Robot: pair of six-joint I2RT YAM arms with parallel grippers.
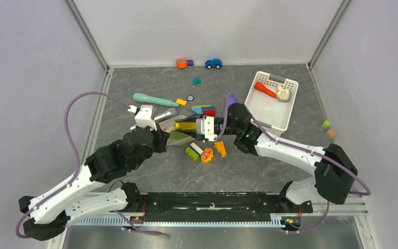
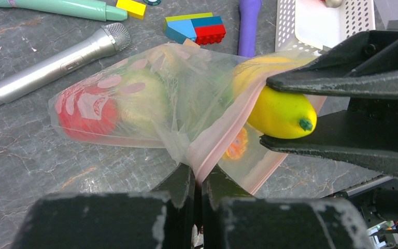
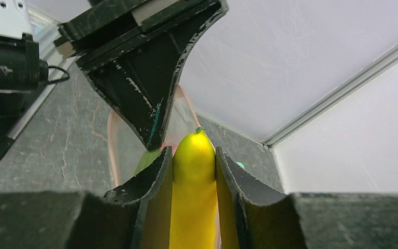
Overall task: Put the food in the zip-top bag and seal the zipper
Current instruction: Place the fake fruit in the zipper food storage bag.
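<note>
The left gripper [image 2: 199, 174] has its fingers pressed together on the pale-pink zipper [image 2: 223, 132] of the zip-top bag [image 2: 150, 98]; in its own wrist view the strip rises straight out from between the tips. Just past those tips and to their right, the right gripper [image 2: 286, 111] is clamped on the banana [image 2: 280, 111], one finger above and one below. The fruit's green-dotted end is bare, and its other part is veiled by the clear film at the bag's mouth. The right wrist view shows that hold from behind: the banana fills the gap between the fingers [image 3: 150, 187], and the left arm's black fingers meet just beyond its tip, but the bag's contents are mostly hidden there. The left wrist view shows them best: a green cabbage [image 2: 140, 98] nearer the fingers and a red tomato [image 2: 85, 111] at the far closed end. Beyond the bag lie a silver microphone [image 2: 57, 65], building blocks [image 2: 197, 27] and a purple stick [image 2: 249, 26]. Only the top view shows the white basket [image 1: 264, 109] whole, behind the right wrist, holding the carrot [image 1: 265, 90] and the beige piece [image 1: 284, 95].
</note>
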